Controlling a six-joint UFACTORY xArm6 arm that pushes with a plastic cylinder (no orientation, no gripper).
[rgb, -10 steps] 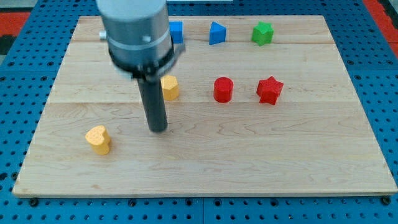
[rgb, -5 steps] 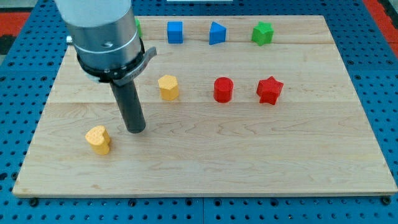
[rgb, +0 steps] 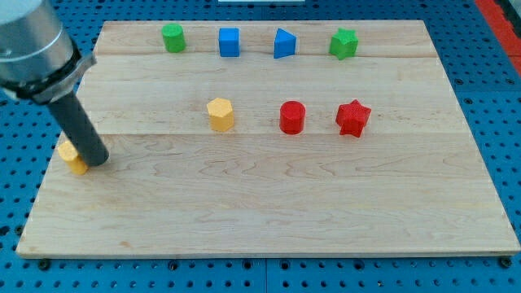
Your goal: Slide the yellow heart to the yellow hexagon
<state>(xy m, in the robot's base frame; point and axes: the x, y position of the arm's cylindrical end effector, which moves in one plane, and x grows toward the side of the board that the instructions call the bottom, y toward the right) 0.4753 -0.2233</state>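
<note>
The yellow heart (rgb: 71,156) lies near the board's left edge, partly hidden behind my rod. My tip (rgb: 96,161) rests on the board against the heart's right side. The yellow hexagon (rgb: 220,114) stands near the middle of the board, well to the right of the tip and a little toward the view's top.
Along the top of the wooden board (rgb: 269,203) stand a green cylinder (rgb: 172,37), a blue cube (rgb: 229,41), a blue wedge-like block (rgb: 283,43) and a green star (rgb: 343,43). A red cylinder (rgb: 291,117) and a red star (rgb: 352,118) stand right of the hexagon.
My tip swept from the middle of the board to the left. The yellow heart now lies further left and higher, near the left edge. The other blocks have not moved.
</note>
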